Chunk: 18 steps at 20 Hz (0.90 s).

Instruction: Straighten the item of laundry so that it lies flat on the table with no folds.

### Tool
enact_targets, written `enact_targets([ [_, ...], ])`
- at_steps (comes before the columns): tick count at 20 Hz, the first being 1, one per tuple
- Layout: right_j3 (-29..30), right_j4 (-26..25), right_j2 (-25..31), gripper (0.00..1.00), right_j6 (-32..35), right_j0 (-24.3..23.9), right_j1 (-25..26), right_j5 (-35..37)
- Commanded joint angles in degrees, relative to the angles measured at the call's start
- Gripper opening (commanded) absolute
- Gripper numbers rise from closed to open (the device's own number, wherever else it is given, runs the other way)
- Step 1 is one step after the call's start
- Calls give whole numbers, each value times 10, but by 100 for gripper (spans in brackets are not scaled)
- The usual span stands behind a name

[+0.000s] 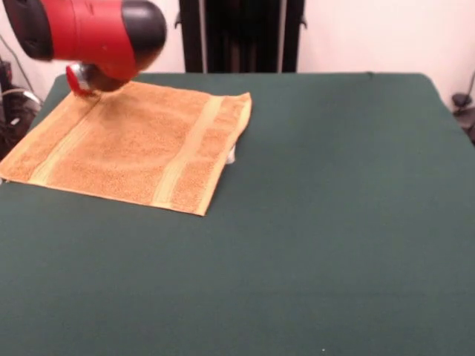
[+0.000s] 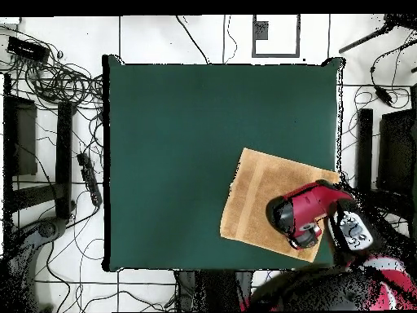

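The orange-tan towel (image 1: 141,144) lies spread out on the green table (image 1: 334,222), at its far left corner in the front view. It has two paler bands, and a small white tag (image 1: 231,154) shows at its right edge. In the overhead view the towel (image 2: 256,200) lies near the table's (image 2: 179,147) lower right edge. The red and black arm hangs over the towel's far left corner. The gripper (image 1: 83,83) sits low at that corner, mostly hidden under the arm's bulk. It also shows in the overhead view (image 2: 303,236). It is closed.
The black pedestal (image 1: 241,33) stands behind the table's far edge. The towel's left corner reaches the table's left edge in the front view. Cables (image 2: 57,81) and black stands (image 2: 362,147) lie on the floor around the table.
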Motion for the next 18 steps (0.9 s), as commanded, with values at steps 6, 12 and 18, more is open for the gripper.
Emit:
enact_targets([
  [6, 138, 72, 200, 0, -151, -93, -55, -262],
  [12, 144, 72, 229, 0, -139, -106, -68, -278],
  [18, 150, 87, 261, 0, -111, -127, -83, -301],
])
